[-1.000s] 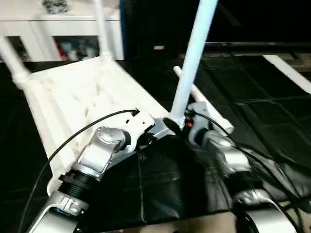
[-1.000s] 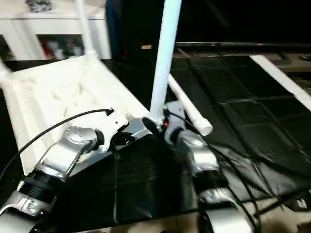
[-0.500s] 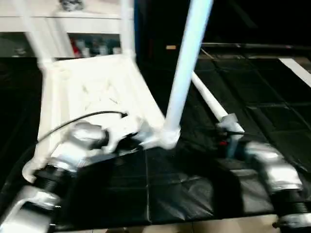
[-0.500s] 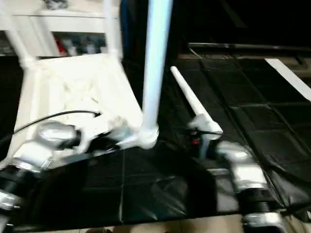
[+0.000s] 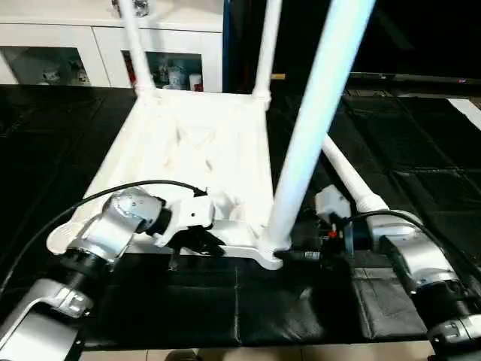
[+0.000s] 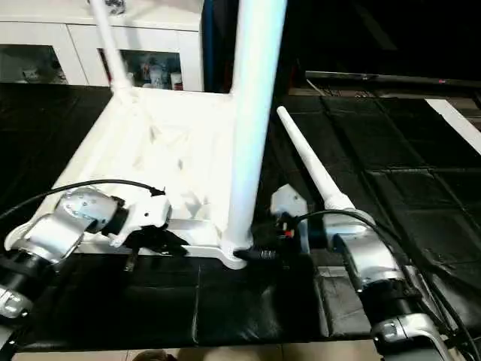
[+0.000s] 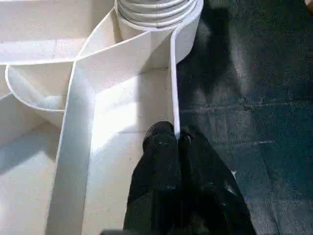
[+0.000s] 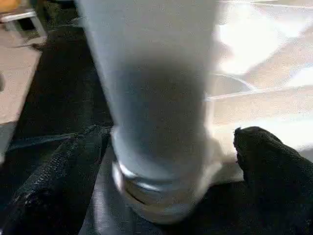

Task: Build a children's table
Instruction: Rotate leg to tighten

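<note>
tabletop: white, upside down on the black mat, ribbed underside up; long axis runs away from the robot toward the white cabinet.
legs fitted: three upright. Two at the far corners, far-left leg and far-right leg; near-right leg standing in the near right corner socket, threaded base visible in the left wrist view.
near left corner: socket looks unfilled, partly hidden behind the left forearm, so judged only.
loose leg: lying flat on the mat just beside the tabletop's right edge, flared end nearest the right arm; likely parked there within reach for the last socket.
left gripper: jaws pinched shut on the thin wall of the near edge rim, close to the near right corner; probably pinning the tabletop so it cannot slide or twist while the leg is worked.
right gripper: jaws wide apart, one finger each side of the near-right leg's base, not gripping; placed to catch or re-turn the leg if needed.
step: near-right leg looks seated, not confirmed tight.
progress: three of four legs in.
next: pick up the loose leg, bring it to the near left corner.
risk: tall leg could lean if threads are not fully home.
</note>
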You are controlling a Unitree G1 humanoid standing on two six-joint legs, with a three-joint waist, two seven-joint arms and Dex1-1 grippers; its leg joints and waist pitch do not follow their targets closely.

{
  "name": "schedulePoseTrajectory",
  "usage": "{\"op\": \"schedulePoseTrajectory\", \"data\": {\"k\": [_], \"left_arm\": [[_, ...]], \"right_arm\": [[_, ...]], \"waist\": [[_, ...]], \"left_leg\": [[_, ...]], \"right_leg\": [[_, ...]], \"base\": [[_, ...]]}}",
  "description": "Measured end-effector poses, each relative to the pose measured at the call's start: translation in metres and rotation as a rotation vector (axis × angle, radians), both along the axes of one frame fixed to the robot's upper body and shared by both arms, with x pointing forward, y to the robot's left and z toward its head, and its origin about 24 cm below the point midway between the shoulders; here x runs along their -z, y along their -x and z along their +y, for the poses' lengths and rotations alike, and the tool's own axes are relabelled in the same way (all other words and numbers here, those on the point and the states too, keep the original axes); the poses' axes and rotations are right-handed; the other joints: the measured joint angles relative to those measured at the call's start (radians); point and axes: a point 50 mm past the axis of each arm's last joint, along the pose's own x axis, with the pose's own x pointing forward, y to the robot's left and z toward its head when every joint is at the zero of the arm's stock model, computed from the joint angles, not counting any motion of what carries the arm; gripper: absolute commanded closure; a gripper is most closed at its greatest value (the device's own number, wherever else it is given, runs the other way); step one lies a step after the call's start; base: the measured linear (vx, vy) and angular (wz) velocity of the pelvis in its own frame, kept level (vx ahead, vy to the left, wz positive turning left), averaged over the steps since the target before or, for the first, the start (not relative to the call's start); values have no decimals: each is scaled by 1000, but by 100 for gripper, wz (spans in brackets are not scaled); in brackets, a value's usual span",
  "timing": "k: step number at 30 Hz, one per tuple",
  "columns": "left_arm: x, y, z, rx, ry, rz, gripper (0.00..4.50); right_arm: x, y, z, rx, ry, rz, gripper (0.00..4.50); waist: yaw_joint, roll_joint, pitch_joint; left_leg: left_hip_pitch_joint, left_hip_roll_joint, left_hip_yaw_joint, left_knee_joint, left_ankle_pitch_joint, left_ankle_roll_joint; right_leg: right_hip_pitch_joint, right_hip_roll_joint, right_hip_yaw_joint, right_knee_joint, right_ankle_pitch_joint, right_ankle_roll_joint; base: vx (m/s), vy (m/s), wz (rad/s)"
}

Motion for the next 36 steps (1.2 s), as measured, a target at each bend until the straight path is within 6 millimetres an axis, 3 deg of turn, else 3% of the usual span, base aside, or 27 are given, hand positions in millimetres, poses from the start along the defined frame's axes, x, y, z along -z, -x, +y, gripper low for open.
{"op": "schedulePoseTrajectory", "data": {"k": [2, 3, 5, 7, 17, 18, 28, 33, 36], "left_arm": [[0, -1, -1, 9, 0, -4, 450], [0, -2, -1, 14, -2, -4, 450], [0, -2, -1, 16, -4, -5, 450], [0, -2, -1, 18, -4, -7, 450], [1, -3, 0, 25, -2, -14, 450], [1, -3, 0, 26, -2, -15, 450], [2, -4, 0, 7, 9, -3, 450], [4, -9, 2, -131, 31, 21, 450], [7, -13, -1, -273, 57, 25, 450]], "right_arm": [[1, 0, 1, -19, 5, 5, 3], [0, -2, 1, -23, 11, 8, 37], [-2, -5, 2, -25, 14, 2, 37], [-3, -7, 5, -30, 9, -2, 72], [-1, -9, 6, -51, 7, 32, 135], [-1, -9, 6, -54, 9, 34, 161], [1, -10, 7, -29, -12, 59, 185], [7, -13, 17, 115, -56, 75, 185], [11, -19, 24, 321, -87, 83, 185]], "waist": [[0, 0, 0], [-1, 0, 0], [-1, 0, 0], [-2, 0, 0], [-2, -1, 0], [-2, -1, 0], [-2, -1, -1], [-11, -1, -1], [-39, -2, 0]], "left_leg": [[0, 0, 0, 1, 0, 0], [0, 0, 0, 2, 0, 0], [0, 0, 0, 2, 0, 0], [0, 0, 0, 3, 0, 0], [0, 0, 0, 6, 0, 0], [0, 0, 0, 6, 0, 0], [1, 0, 0, 6, 0, 0], [3, 0, 0, 6, 0, 0], [5, -1, 0, 6, 0, -1]], "right_leg": [[0, 0, 0, 1, 0, 0], [-1, 0, 1, 2, 0, 0], [-1, 0, 1, 3, 0, 0], [-1, 0, 1, 4, 0, 1], [-2, 0, 4, 11, -6, 9], [-2, 0, 4, 11, -6, 9], [-2, 0, 5, 12, -7, 9], [-1, 0, 5, 13, -6, 9], [-1, 0, 5, 11, -6, 9]], "base": [[0, 0, 0], [0, 0, 0], [0, 0, 0], [0, 0, 0], [0, 0, 0], [0, 0, 0], [0, 0, 0], [0, 0, 0], [0, 0, 0]]}}
